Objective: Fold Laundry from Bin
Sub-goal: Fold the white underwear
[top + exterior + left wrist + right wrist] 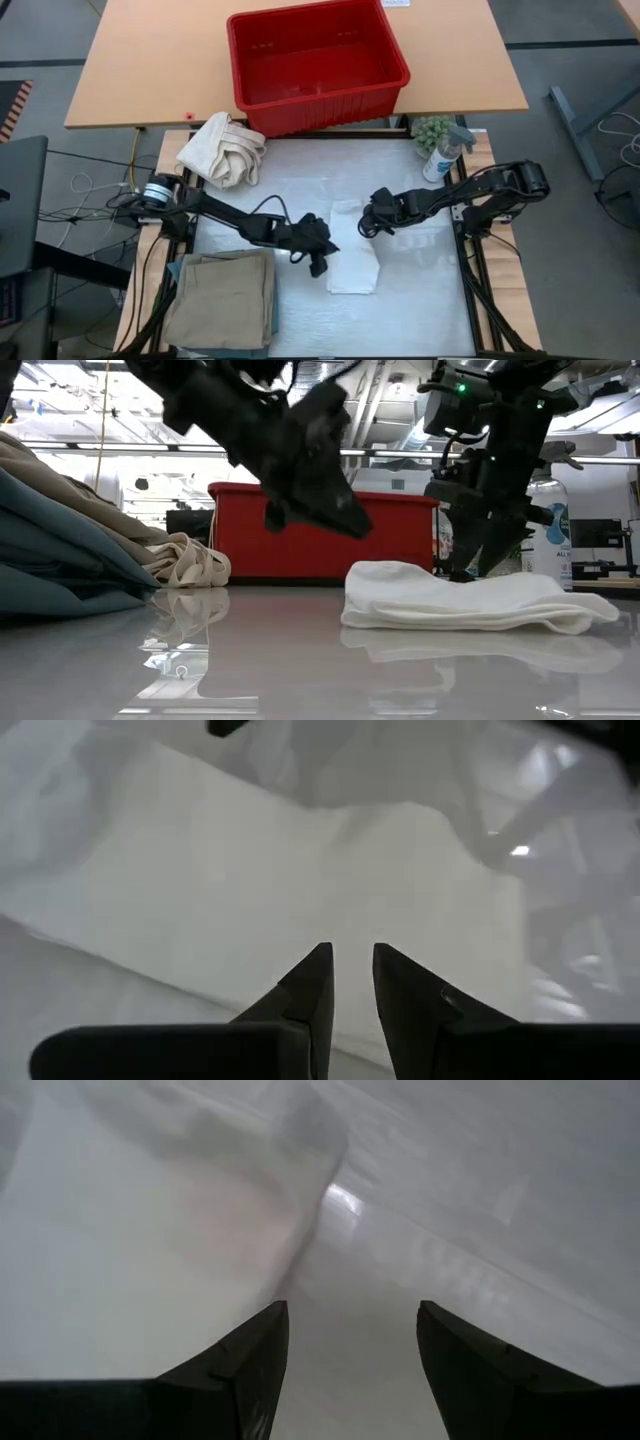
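Observation:
A small white cloth point(352, 262) lies folded flat on the white table top, also in the low view point(450, 600). My left gripper point(318, 265) hangs narrowly open above the table at the cloth's left edge, clear of it point(350, 520), point(350, 965). My right gripper point(366, 228) is half open, low at the cloth's far right corner point(465, 565), point(350, 1330). Folded tan trousers point(222, 295) rest on a teal garment point(174, 270) at the near left. The red bin point(395, 55) stands on the wooden table behind. The white towel is in view. My right gripper points down, with one finger point(250, 1360) over the white cloth's edge point(290, 1250) and the other over bare table. In the low view the cloth hides its fingertips. I cannot tell whether it touches the cloth.
A cream canvas bundle point(220, 150) lies at the far left of the white top. A spray bottle point(445, 155) and a small green plant point(432, 130) stand at the far right. The trouser stack fills the near left corner point(60, 530).

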